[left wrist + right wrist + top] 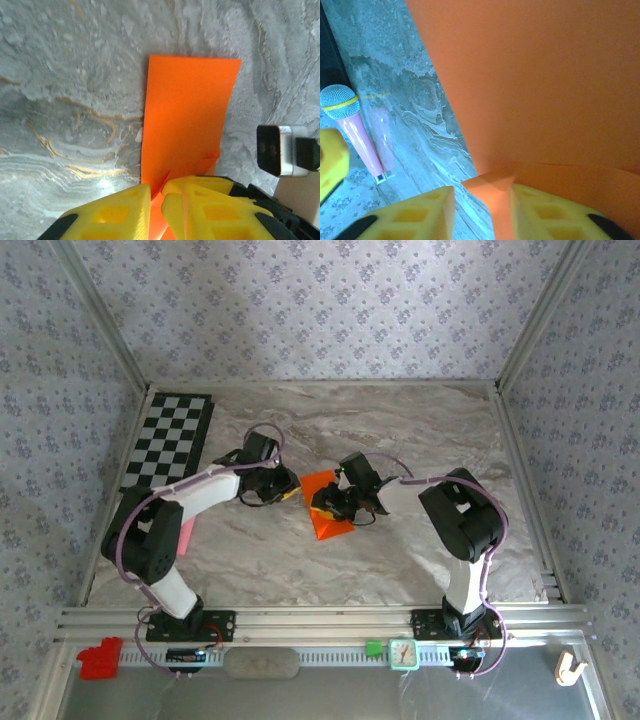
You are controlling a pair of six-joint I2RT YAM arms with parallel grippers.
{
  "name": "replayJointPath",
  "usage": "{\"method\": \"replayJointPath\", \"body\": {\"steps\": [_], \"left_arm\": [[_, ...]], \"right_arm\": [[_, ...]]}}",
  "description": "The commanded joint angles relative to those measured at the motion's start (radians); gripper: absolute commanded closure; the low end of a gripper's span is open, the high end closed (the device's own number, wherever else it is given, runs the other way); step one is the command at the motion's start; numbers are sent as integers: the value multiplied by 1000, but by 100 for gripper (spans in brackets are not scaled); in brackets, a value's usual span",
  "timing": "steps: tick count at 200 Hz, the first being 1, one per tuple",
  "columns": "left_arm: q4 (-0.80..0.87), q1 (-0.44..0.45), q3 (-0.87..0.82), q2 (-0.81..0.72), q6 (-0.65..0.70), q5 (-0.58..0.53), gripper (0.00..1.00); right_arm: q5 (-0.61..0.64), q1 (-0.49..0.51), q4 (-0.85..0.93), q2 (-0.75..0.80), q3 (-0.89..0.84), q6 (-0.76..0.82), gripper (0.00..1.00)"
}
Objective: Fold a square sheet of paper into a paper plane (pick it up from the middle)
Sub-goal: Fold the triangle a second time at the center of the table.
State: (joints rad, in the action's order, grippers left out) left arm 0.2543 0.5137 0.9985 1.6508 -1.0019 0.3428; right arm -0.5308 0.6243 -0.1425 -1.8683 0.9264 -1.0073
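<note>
Paper (331, 526) mid-table, L pincer (284, 491) left, R pincer (326, 503) atop, checkerboard (168, 440) far-left

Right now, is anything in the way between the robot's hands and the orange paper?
No, nothing visible is in the way. The left gripper and the right gripper are both right at the orange paper, and a bit of it sits between the right one's yellow fingers.

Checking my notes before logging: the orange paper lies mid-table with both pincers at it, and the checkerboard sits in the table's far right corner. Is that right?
Not quite. The top view shows the checkerboard in the far left corner, not the right. The rest holds: the orange paper lies mid-table, with the left pincer and right pincer both at it.
</note>
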Motion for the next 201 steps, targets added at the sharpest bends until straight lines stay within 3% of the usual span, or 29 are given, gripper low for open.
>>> {"method": "replayJointPath", "body": {"steps": [1, 33, 67, 139, 201], "left_arm": [[-31, 32, -10, -16, -14, 30, 81], [-55, 74, -12, 17, -18, 43, 89], [-63, 111, 7, 64, -18, 53, 93], [-49, 136, 29, 140, -17, 33, 100], [8, 149, 43, 166, 11, -61, 100]], "right_arm": [[52, -8, 86, -32, -20, -8, 74], [62, -8, 100, -32, -23, -5, 91], [69, -6, 124, -34, -17, 4, 99], [66, -6, 123, -41, -17, 1, 100], [57, -5, 106, -36, -27, -1, 100]]}}
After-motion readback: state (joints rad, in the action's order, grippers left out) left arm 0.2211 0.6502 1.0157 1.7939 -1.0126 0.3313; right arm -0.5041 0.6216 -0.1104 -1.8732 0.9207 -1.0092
